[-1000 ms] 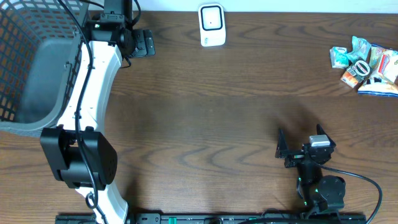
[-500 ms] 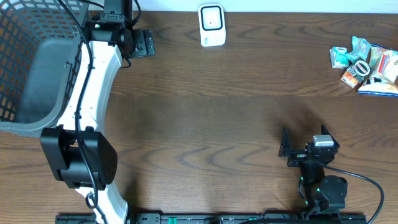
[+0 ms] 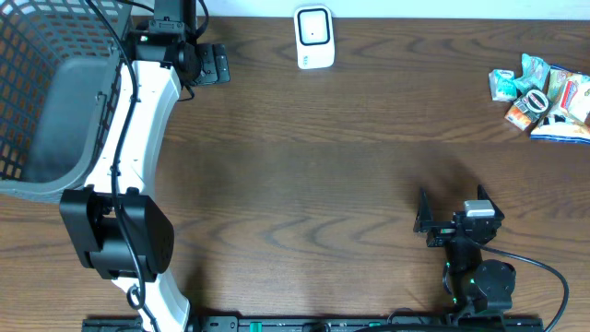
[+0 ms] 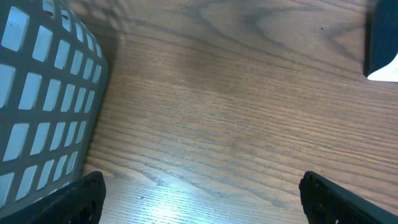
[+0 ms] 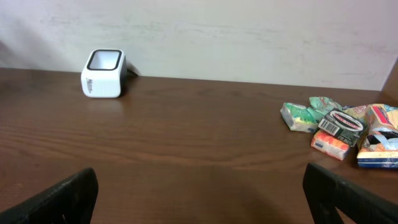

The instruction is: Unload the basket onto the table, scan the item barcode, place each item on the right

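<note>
Snack packets (image 3: 542,97), a small crinkled heap of green, orange and blue wrappers, lie at 2 o'clock on the dark wooden table (image 3: 323,166) in the overhead view, well apart from both arms. A white barcode scanner (image 3: 314,37) stands at 12 o'clock by the far edge. A grey mesh basket (image 3: 28,46) fills the 9 to 10 o'clock corner. The left fingers (image 3: 218,65) hang at 11 o'clock, between basket and scanner, holding nothing. The right fingers (image 3: 421,217) sit between 3 and 4 o'clock over bare wood, also holding nothing.

From the left wrist, the left fingers (image 4: 74,202) show as two dark tips at 7 and 5 o'clock, spread wide with only wood grain between them. The basket's (image 4: 43,93) gridded wall rises at 9 o'clock. A dark, white-edged shape (image 4: 382,50) is cut off at 2 o'clock; what it is cannot be told.

From the right wrist, the right fingers (image 5: 62,199) frame the lower corners, parted wide and empty. The scanner (image 5: 104,73) stands at 10 o'clock before a pale wall (image 5: 217,37), while the packets (image 5: 348,127), one showing a printed barcode, rest at 3 o'clock.
</note>
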